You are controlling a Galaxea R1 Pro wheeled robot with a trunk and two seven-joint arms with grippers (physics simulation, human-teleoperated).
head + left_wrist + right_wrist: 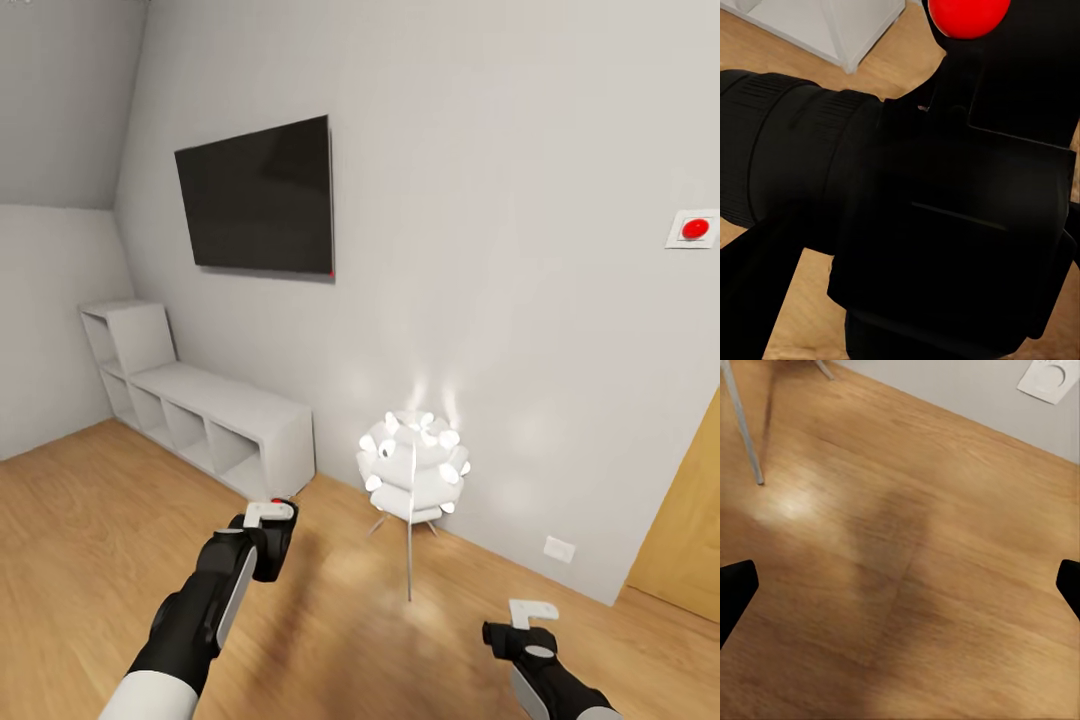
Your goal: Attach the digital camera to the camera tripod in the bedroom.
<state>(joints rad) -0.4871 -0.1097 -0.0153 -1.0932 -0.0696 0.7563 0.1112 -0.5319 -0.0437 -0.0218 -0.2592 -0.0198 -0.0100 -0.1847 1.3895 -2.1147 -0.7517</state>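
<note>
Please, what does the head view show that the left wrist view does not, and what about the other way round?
The head view adds the room: a wall television, a lit floor lamp, a red wall button and the right end effector over the floor. The left wrist view adds close detail of the digital camera: its ribbed lens barrel and its red button, seen large. Both share the camera, the white cubby shelf and the wood floor.

Camera crowds the wrist lens

The digital camera (945,225) runs past the frame at 12 and 6 o'clock; a white shelf is cropped at 11 o'clock.
</note>
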